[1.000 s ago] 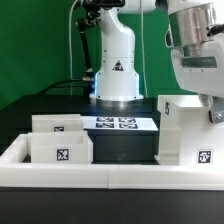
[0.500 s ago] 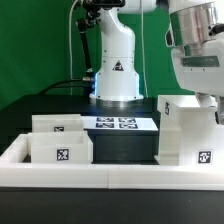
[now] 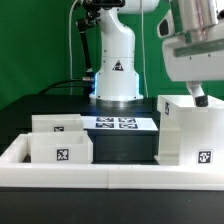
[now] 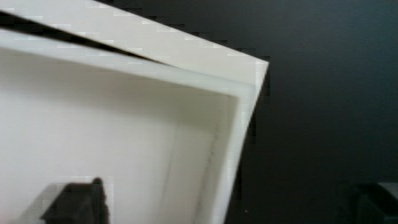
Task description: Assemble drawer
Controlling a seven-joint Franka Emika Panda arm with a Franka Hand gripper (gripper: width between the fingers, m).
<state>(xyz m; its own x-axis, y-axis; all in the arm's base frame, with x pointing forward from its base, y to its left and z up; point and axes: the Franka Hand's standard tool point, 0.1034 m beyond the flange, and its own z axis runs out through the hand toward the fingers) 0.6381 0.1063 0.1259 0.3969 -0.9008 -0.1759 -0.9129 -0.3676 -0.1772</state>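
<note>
The drawer's tall white shell (image 3: 188,135) stands at the exterior view's right, with a tag low on its front. Two small white trays stand at the left, one in front (image 3: 60,150) and one behind (image 3: 57,124), each with a tag. My gripper (image 3: 200,97) hangs just over the shell's top, near its front edge. In the wrist view the shell's upper wall and corner (image 4: 228,120) fill the left part of the picture. The gripper (image 4: 228,205) is open, one dark finger (image 4: 71,205) over the shell's inside and the other (image 4: 381,200) outside the wall. It holds nothing.
The long low white border rail (image 3: 110,178) runs along the front and up the left side. The marker board (image 3: 118,124) lies flat between the trays and the shell. The arm's white base (image 3: 117,70) stands behind it on the black table.
The gripper has risen a little, to just above the shell's top. Shell and trays have not moved.
</note>
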